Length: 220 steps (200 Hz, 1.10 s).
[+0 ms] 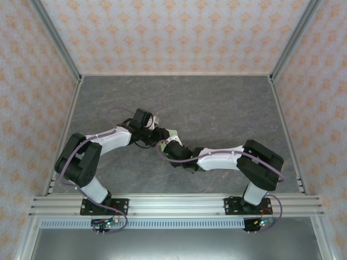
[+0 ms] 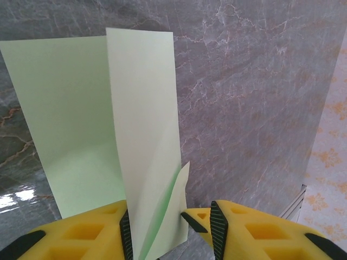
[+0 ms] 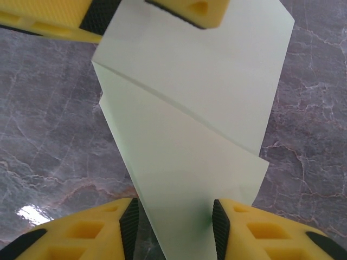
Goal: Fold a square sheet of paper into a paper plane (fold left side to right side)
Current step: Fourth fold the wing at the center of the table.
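The square sheet of paper (image 1: 172,131) lies about in the middle of the grey worktop (image 1: 217,103), well apart from all four edges. The two arms meet over it there and cover most of it in the top view.

In the left wrist view, one part of the pale-green sheet lies flat on the worktop and one long flap stands up from it. The left gripper (image 2: 172,230) is released: its yellow fingers (image 2: 92,235) stand apart. The standing flap passes between them and leans on the left pad, while the other pad is clear of it.

In the right wrist view, the paper shows one slanted crease across it, with one layer over another. The right gripper (image 3: 174,225) is also released, with its pads apart. The paper fills the gap between them and one edge goes under the right-hand finger. It is not pinched. The fingers of the left gripper are at the far end of the sheet.
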{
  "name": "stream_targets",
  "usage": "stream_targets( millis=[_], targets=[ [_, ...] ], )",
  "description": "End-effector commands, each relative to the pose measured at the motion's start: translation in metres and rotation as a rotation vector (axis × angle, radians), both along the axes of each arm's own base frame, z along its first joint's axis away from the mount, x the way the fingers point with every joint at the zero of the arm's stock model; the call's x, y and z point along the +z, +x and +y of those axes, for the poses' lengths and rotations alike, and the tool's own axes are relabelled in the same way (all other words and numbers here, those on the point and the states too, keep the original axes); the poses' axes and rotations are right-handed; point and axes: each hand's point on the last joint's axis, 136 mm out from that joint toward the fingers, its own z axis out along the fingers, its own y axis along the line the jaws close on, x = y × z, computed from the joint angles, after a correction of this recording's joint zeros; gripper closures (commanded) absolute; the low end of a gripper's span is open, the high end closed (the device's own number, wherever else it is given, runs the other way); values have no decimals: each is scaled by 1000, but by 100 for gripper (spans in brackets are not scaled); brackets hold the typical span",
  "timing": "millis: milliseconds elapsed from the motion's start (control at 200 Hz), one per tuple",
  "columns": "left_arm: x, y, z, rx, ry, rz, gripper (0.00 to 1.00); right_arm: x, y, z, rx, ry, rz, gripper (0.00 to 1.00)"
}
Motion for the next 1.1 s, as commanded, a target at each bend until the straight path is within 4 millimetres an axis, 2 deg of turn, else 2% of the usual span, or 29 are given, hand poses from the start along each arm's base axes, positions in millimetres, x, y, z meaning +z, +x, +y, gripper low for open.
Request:
stream_targets(
  millis=[0,260,420,616,841,961,1096],
  targets=[
    [19,4,-3,0,-3,-38,56,2,3,-1,-2,-39,-21,59],
    [22,1,1,2,16,-49,55,-1,2,0,0,-51,-7,76],
    [27,-1,5,3,32,-64,50,-2,0,2,7,-48,6,83],
    [37,-6,21,20,65,-86,42,1,-2,5,-1,-6,24,87],
    [44,-14,46,67,104,-111,35,6,-2,11,-20,149,98,89],
    [37,-21,48,64,110,-99,35,9,0,11,-28,224,143,89],
    [26,-25,43,52,71,-78,39,10,2,11,-33,310,199,89]
  ],
)
